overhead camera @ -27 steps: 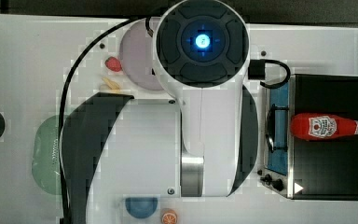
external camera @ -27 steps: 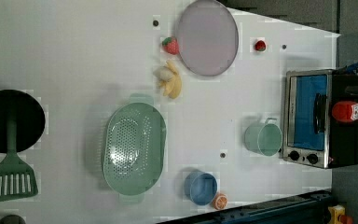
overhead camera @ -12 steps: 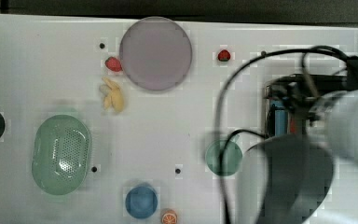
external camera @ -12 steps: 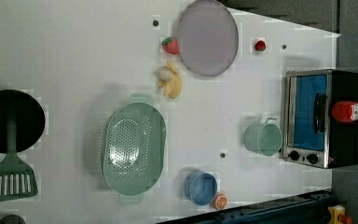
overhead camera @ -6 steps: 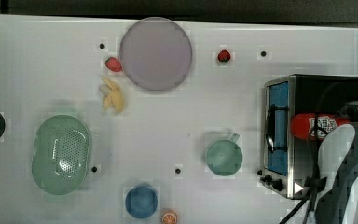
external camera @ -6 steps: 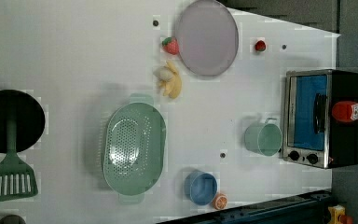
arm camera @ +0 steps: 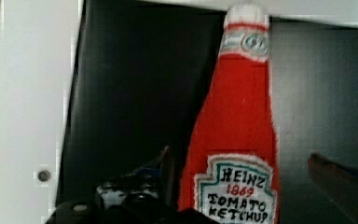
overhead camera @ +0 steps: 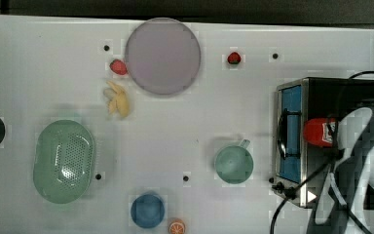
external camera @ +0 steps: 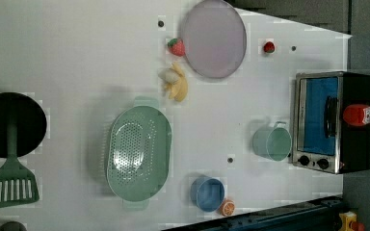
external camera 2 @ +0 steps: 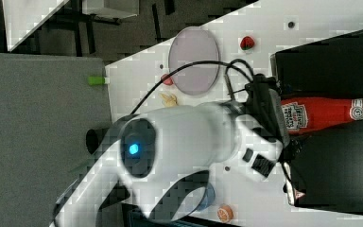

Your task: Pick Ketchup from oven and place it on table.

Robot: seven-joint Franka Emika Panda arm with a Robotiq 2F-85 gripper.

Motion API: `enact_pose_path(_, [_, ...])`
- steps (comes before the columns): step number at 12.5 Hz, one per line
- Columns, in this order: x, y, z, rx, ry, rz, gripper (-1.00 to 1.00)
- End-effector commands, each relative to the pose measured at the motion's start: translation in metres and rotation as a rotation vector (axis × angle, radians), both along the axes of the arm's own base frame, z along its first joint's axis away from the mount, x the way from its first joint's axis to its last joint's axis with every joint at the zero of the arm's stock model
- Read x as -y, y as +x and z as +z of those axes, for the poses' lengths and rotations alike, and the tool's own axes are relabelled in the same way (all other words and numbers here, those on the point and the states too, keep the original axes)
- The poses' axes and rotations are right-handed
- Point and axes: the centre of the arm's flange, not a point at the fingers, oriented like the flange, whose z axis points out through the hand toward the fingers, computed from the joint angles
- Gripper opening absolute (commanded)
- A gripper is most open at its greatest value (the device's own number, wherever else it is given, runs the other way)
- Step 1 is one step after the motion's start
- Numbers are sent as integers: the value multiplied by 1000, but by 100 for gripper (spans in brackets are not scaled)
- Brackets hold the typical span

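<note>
Robot-manipulation lab bench dressed as a toy kitchen: white table (overhead camera: pixel 39 63) marked with small dark dots, carrying a toaster oven (overhead camera: pixel 297 139) at the top view's 3 o'clock, a lilac plate (overhead camera: pixel 162 55) at 12, a green colander (overhead camera: pixel 64 161) at 8, a teal mug (overhead camera: pixel 233 164) and blue bowl (overhead camera: pixel 147 210) towards 5 and 6, plus play-food strawberries (overhead camera: pixel 118 67), banana (overhead camera: pixel 118 103) and an orange slice (overhead camera: pixel 177 226). A white Franka arm (external camera 2: pixel 189 137) with trailing black cables (external camera 2: pixel 179 75) stands over the bench in the right view, grey flooring (external camera 2: pixel 42 132) beyond the table edge at 9 o'clock. Setting reads as a staged test rig, not a home kitchen.
</note>
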Motion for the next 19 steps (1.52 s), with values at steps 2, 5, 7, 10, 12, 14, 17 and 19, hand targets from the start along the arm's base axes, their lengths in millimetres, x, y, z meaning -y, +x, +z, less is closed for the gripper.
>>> enact_pose_path(2, [-7, 3, -17, 41, 61, -30, 100])
enact_pose_path(5, [-6, 4, -33, 34, 84, -52, 100])
enact_pose_path(7, [-7, 3, -42, 17, 90, -54, 69])
enact_pose_path(10, [-7, 3, -40, 22, 88, -52, 29])
enact_pose_path(12, [-7, 5, -33, 29, 82, -46, 29])
enact_pose_path(14, [-13, 17, -3, 55, 55, 4, 29])
enact_pose_path(17, [-39, 32, 60, 14, 23, 180, 29])
enact_pose_path(19, [-73, 44, 97, 13, 37, 350, 29])
